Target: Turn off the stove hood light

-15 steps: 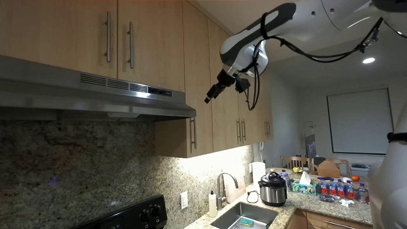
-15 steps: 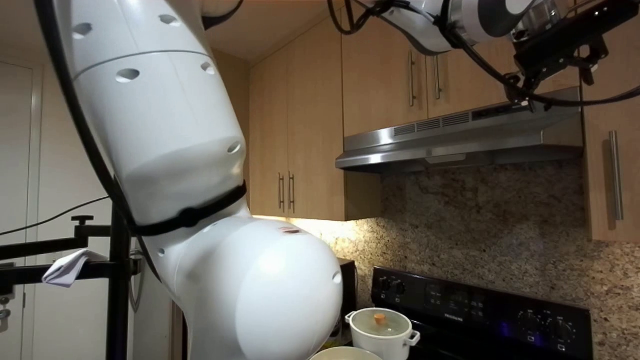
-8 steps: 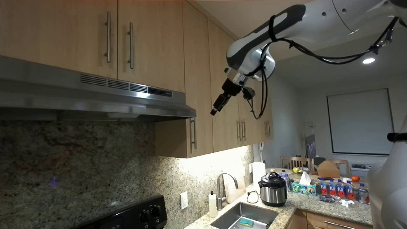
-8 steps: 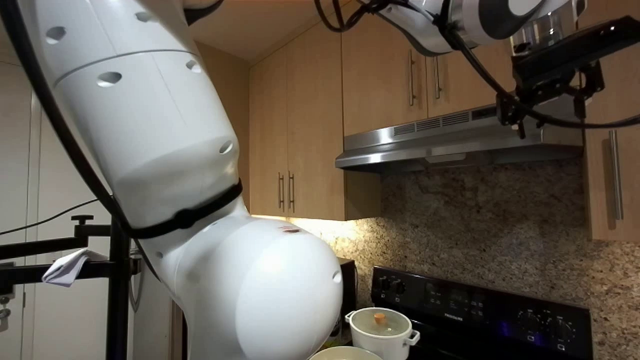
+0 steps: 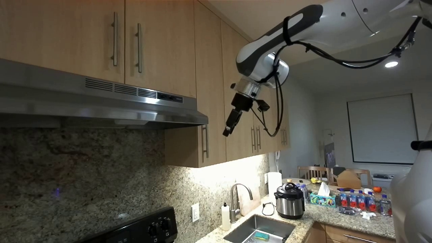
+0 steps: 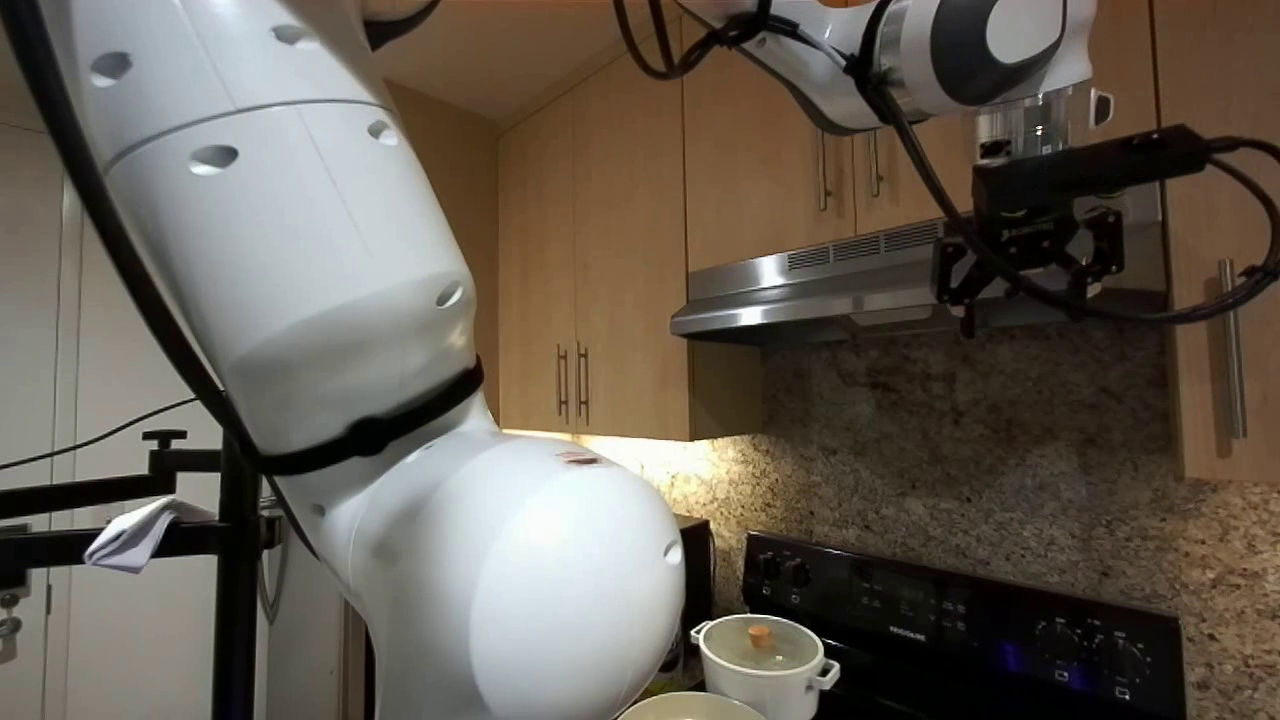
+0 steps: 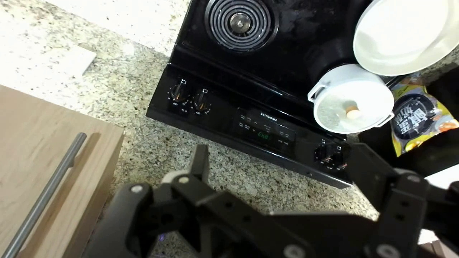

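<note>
The steel stove hood (image 5: pixel 101 106) runs below the upper cabinets; it also shows in an exterior view (image 6: pixel 790 300). Its small black control panel (image 5: pixel 169 97) sits on the front face, right of the vents. In an exterior view that panel is mostly hidden behind my gripper (image 6: pixel 1025 300). The pale light cover (image 5: pixel 131 122) under the hood looks dull, also in an exterior view (image 6: pixel 890 317). My gripper (image 5: pixel 226 131) points down, beyond the hood's right end in this view, apart from it. In the wrist view my gripper (image 7: pixel 281 148) is open with nothing between the fingers; the hood is out of view.
Below are the black stove (image 7: pixel 229 118), a white lidded pot (image 7: pixel 335 107) and a pale pan (image 7: pixel 373 61). A wooden cabinet (image 7: pixel 28 118) with a bar handle (image 7: pixel 48 193) is at the wrist view's left. A cable (image 6: pixel 1180 315) loops from the wrist.
My gripper has moved lower and tilted from slanting forward to pointing more steeply down. The hood and its panel have not moved.
</note>
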